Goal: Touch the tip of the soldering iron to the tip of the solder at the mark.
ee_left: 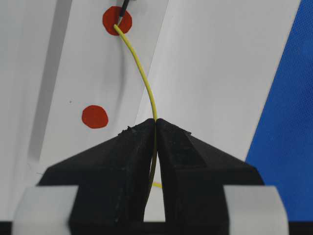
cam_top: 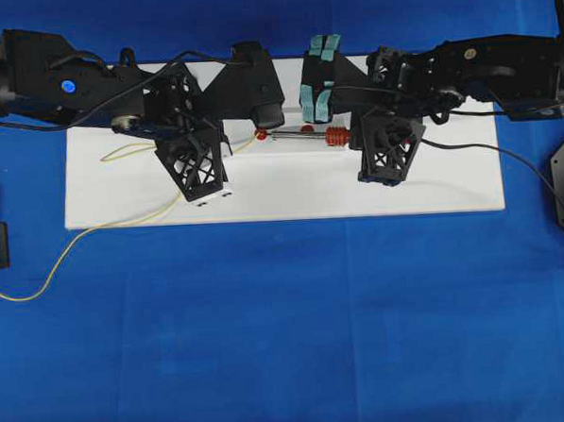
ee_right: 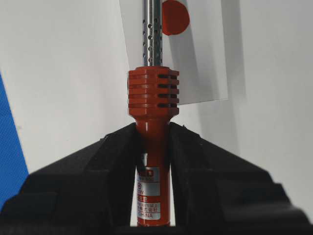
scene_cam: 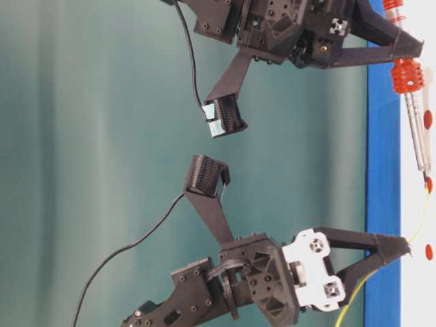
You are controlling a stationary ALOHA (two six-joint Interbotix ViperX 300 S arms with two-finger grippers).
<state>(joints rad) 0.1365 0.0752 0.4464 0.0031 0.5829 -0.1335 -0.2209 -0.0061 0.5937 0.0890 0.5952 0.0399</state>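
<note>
Overhead view shows a white rectangular board [cam_top: 281, 197] lying on a blue cloth [cam_top: 289, 343], with both black arms reaching over its far edge. Left gripper [ee_left: 155, 122] is clamped on the solder [ee_left: 142, 73], a very thin yellow wire that curves from between the black fingertips [ee_left: 132, 142] up to a red round mark [ee_left: 117, 20]. The wire's loose tail runs off the board's left end and loops over the cloth. Right gripper [ee_right: 152, 129] is closed around the red-orange ribbed handle of the soldering iron [ee_right: 152, 98], whose thin perforated silver shaft points left, level above the board. In the left wrist view the iron's dark pointed tip meets the wire's end on that mark. A second red dot [ee_left: 95, 116] sits just beside the wire, apart from it.
</note>
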